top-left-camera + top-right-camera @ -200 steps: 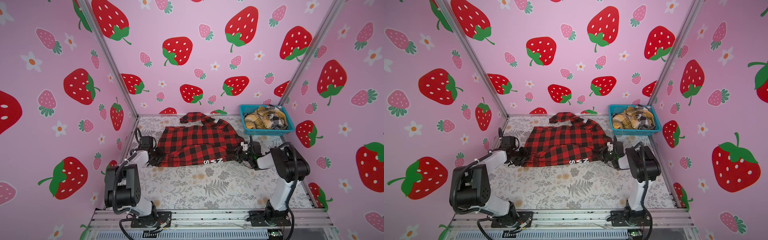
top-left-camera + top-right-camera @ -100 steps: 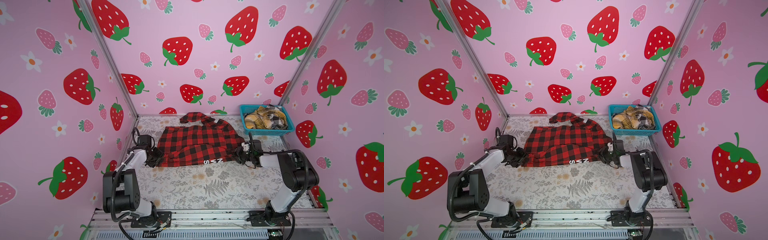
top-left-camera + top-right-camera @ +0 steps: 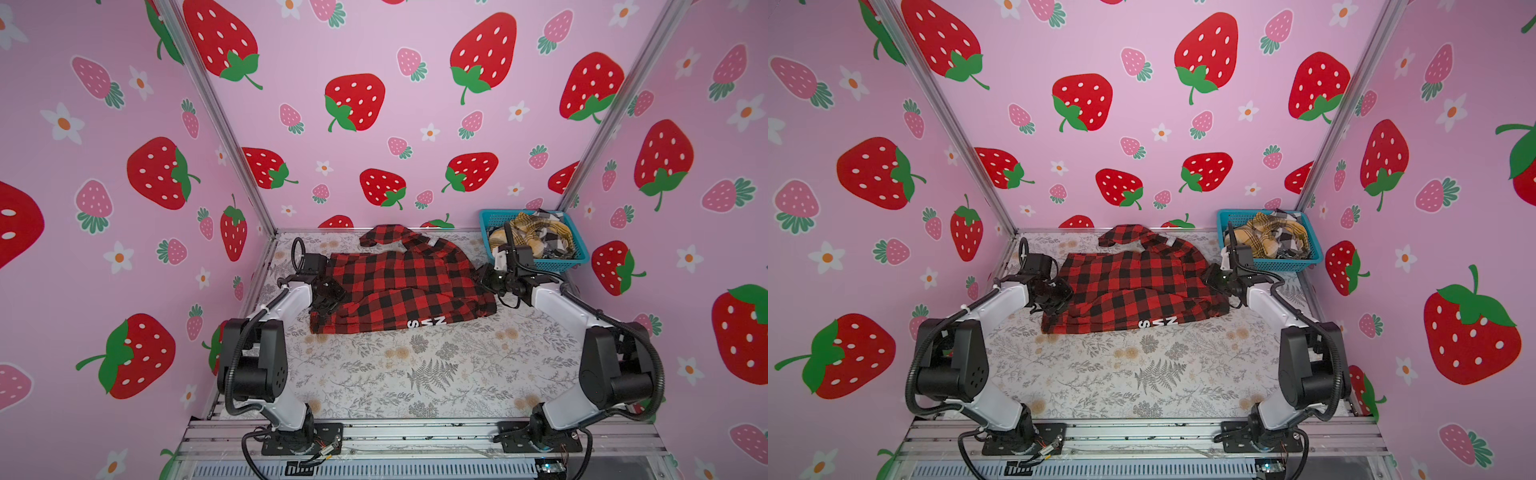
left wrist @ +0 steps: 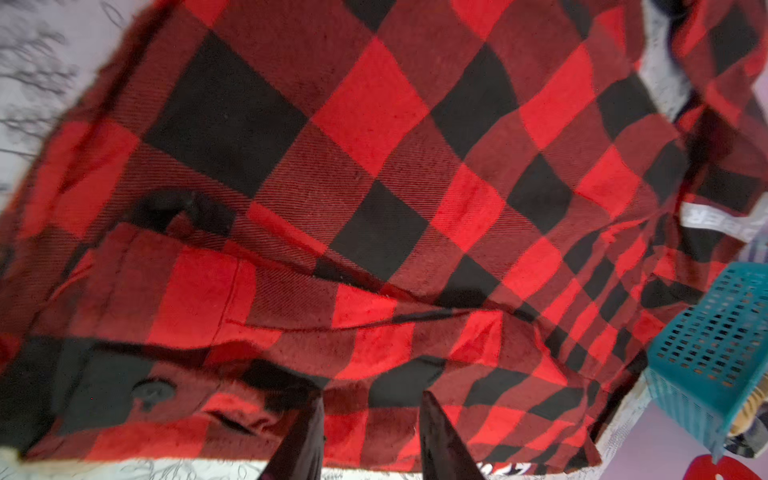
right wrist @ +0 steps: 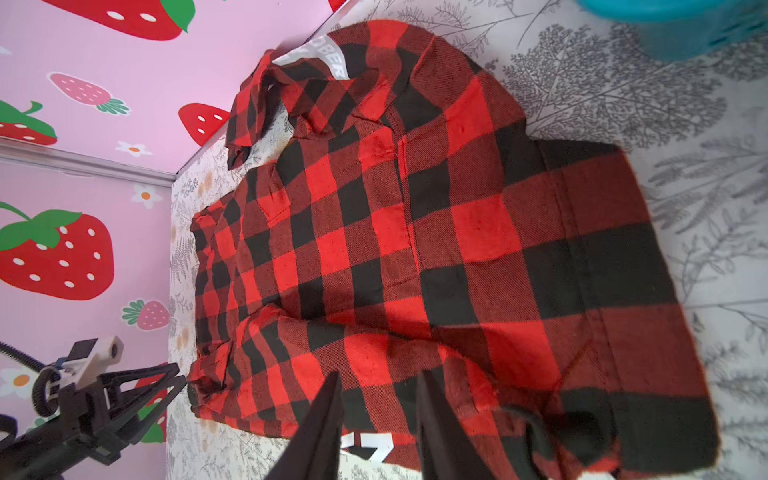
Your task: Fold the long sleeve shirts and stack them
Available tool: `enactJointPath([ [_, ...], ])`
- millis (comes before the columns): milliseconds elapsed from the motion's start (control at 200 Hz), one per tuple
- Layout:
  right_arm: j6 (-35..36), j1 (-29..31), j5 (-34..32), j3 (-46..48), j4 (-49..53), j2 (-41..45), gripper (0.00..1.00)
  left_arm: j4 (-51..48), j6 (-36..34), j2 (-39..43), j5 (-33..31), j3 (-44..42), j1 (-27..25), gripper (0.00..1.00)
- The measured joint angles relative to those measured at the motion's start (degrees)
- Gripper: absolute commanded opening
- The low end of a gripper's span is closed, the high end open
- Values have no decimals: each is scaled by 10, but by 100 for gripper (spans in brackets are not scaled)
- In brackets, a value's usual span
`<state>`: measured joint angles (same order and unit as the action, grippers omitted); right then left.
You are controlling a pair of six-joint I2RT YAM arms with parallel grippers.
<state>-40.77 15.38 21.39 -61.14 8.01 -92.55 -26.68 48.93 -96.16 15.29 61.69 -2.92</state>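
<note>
I see the flowered table point(image 3: 415, 374), the red-and-black checked shirt point(image 3: 399, 282) lying rumpled at its back near the blue basket point(image 3: 557, 264), and my left claw point(image 4: 370, 397) and right claw point(image 5: 378, 378) at the shirt's opposite side edges, fingers slightly apart over the cloth.

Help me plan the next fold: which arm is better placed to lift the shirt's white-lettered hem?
Probably right. The right claw sits at the shirt's right edge, the white letters just by its tips in its wrist view; the left claw is at the opposite edge.
</note>
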Motion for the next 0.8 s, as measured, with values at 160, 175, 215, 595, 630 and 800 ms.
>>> enactJointPath([
  [160,27,16,-3,-6,-6,-77,28,10,15,-56,7,-3,1,30],
  [175,31,19,-4,-6,-6,-83,28,10,18,-59,7,-3,2,29],
  [215,37,27,-8,-6,-7,-97,27,12,19,-64,8,-6,4,28],
  [595,48,94,-46,117,-6,-49,25,63,14,19,43,-135,71,15],
  [630,43,101,-41,138,-4,-30,25,60,10,34,42,-150,77,14],
  [800,30,125,-30,192,41,37,28,27,3,99,32,-203,85,15],
])
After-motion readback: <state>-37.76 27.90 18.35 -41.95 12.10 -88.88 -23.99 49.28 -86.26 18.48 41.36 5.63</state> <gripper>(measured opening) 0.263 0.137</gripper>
